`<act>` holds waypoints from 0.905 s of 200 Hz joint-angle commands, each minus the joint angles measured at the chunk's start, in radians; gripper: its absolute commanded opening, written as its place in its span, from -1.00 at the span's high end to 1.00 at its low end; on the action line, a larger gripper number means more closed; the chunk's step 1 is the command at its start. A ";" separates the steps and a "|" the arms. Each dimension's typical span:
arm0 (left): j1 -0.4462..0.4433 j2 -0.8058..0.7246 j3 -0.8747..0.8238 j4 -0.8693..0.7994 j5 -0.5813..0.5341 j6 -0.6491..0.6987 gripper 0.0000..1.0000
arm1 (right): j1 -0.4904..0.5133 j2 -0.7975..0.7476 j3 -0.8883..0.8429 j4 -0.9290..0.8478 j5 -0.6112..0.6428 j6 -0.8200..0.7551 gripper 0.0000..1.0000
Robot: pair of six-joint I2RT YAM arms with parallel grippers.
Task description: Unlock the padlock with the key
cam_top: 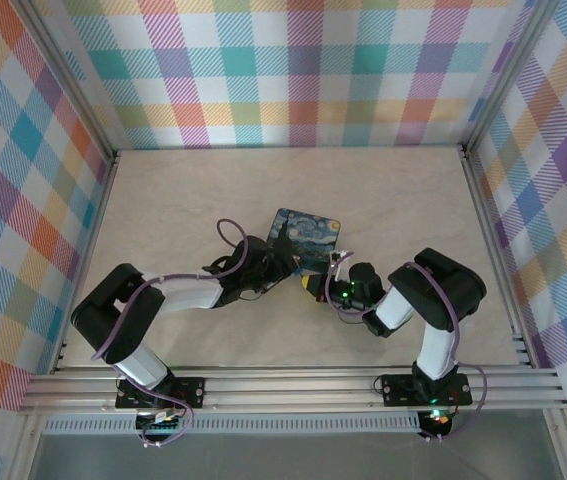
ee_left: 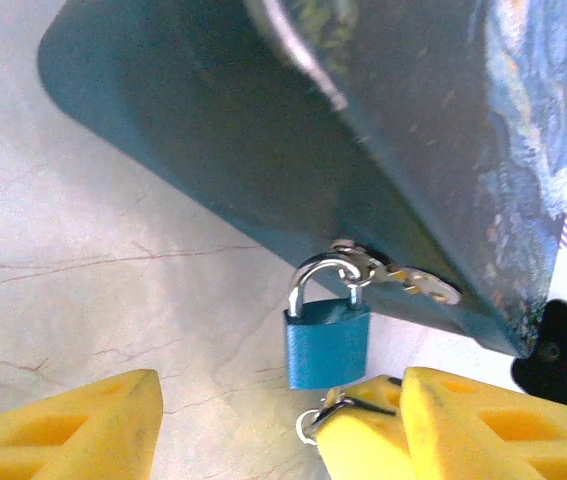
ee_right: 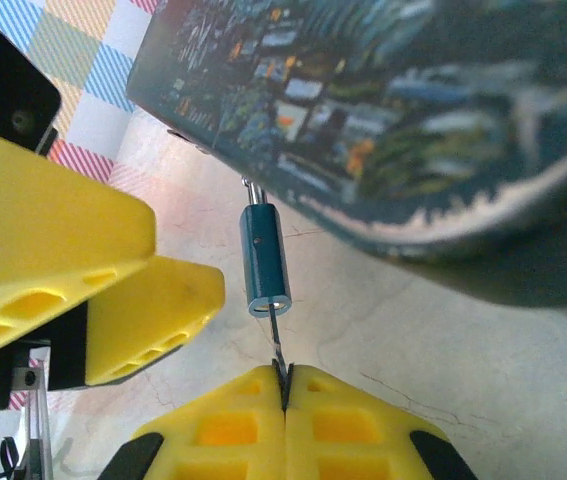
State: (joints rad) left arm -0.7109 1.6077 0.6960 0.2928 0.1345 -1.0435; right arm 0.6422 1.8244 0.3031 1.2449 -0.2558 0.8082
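**A:** We are noting the starry-night box (cam_top: 308, 238) lying near the middle of the table (cam_top: 193, 190), with both arms reaching in to its near edge. Where are we finding the padlock?

**B:** We are seeing the padlock (ee_left: 326, 345) hanging by its shackle from the metal hasp (ee_left: 403, 275) on the box's near edge. Its blue body is dangling just over the marbled surface. We cannot tell whether it is touching the table.

**A:** And the key?

**B:** The key (ee_right: 277, 352) is showing as a thin pale blade. It is running from the padlock's lower end straight into the right gripper (ee_right: 285, 395). That gripper's yellow fingertips are pressing together and pinching the key between them.

**A:** Left side?

**B:** The left gripper (ee_left: 263, 410) is standing spread, one finger on either side of the padlock and neither touching it. It is holding nothing. From the right wrist we are seeing its fingers (ee_right: 153, 300) just beside the lock body. A small metal ring (ee_left: 313, 420) is lying just below the padlock.
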 commanded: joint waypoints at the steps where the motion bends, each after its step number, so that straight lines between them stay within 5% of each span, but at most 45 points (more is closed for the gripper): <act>1: 0.010 -0.009 -0.001 0.063 0.028 0.020 -0.26 | 0.004 -0.006 0.001 0.061 -0.010 0.016 1.00; 181: -0.054 0.100 0.122 -0.032 -0.021 0.055 -0.06 | 0.004 -0.001 0.005 0.048 -0.017 0.011 1.00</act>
State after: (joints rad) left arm -0.7509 1.6890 0.7868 0.2886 0.1364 -1.0016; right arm 0.6422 1.8244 0.3031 1.2457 -0.2562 0.8085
